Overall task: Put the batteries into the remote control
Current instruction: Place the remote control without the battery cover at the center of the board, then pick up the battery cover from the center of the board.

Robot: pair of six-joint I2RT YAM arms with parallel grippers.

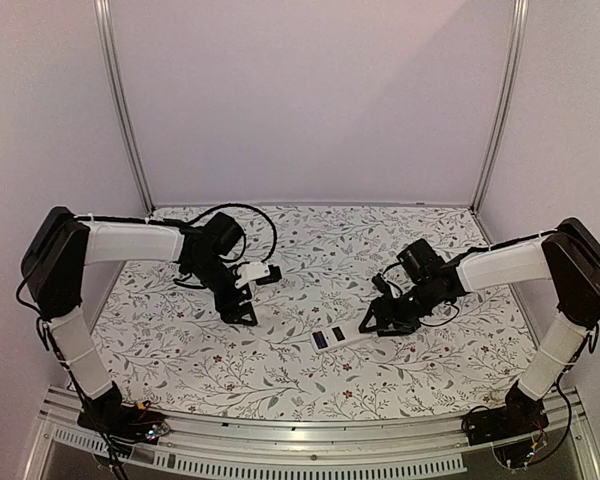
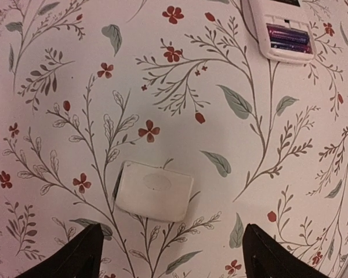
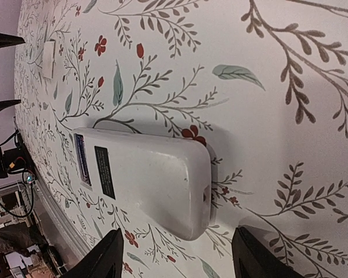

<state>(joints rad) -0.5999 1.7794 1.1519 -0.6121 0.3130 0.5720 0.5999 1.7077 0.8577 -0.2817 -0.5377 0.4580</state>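
Both left gripper [image 2: 174, 255] and right gripper [image 3: 177, 258] are spread open; the thin lid [image 2: 153, 191] beside the remote [image 3: 156, 174] could be shoved away by a shallow pinch.

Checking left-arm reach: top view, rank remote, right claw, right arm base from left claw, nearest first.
1. remote control, right of the left claw
2. right claw, at the remote's right end
3. right arm base, bottom right of view

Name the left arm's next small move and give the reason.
Probably lower the left gripper onto the white cover and close on it. Both batteries already sit in the open bay of the remote control, the cover lies loose ahead of the open fingers, and the right gripper sits open at the remote's end.
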